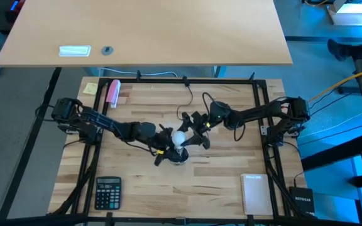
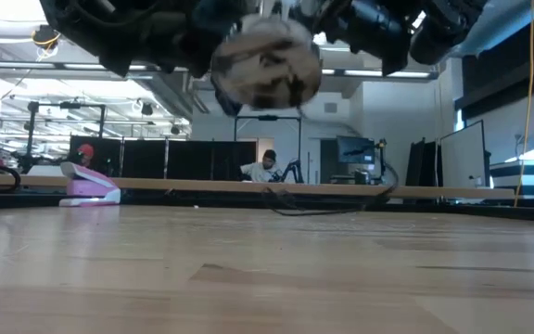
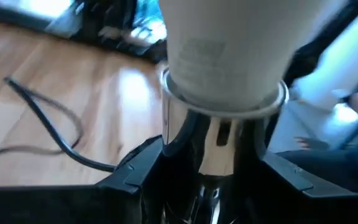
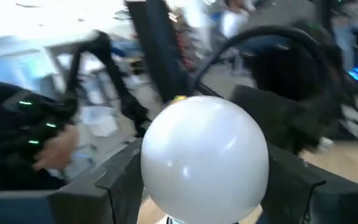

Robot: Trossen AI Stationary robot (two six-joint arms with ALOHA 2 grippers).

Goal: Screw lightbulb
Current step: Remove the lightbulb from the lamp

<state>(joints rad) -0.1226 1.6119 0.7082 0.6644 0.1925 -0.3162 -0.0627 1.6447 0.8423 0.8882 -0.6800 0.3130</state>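
The white lightbulb [image 1: 180, 138] sits with its base in the round silver socket [image 3: 211, 140] at the table's middle. Both are raised above the wood, as the low view shows them [image 2: 265, 63]. My left gripper [image 1: 167, 149] reaches in from the table's left and is shut on the socket. My right gripper [image 1: 192, 135] comes from the right, with a finger on either side of the bulb's white dome [image 4: 204, 155]. The socket's black cord [image 1: 190, 95] trails to the far edge. My left gripper [image 3: 210, 186] pinches the socket's silver body [image 3: 197, 149] between its two fingers, below the rim where the bulb enters. It comes nearly level from the table's left. The socket is lifted clear of the table, with the bulb standing out of it. My right gripper [image 4: 204, 193] has the bulb's round dome [image 4: 166, 168] between its two fingers [image 4: 120, 180], which lie against opposite sides of it. It comes about level from the table's right. The bulb is clear of the table, its base hidden behind the dome.
A calculator [image 1: 108, 191] lies at the near left and a white notepad [image 1: 254, 193] at the near right. A long pink-and-white object [image 1: 113, 92] and a yellow note [image 1: 90, 88] lie at the far left. A second, longer table [image 1: 143, 31] stands beyond.
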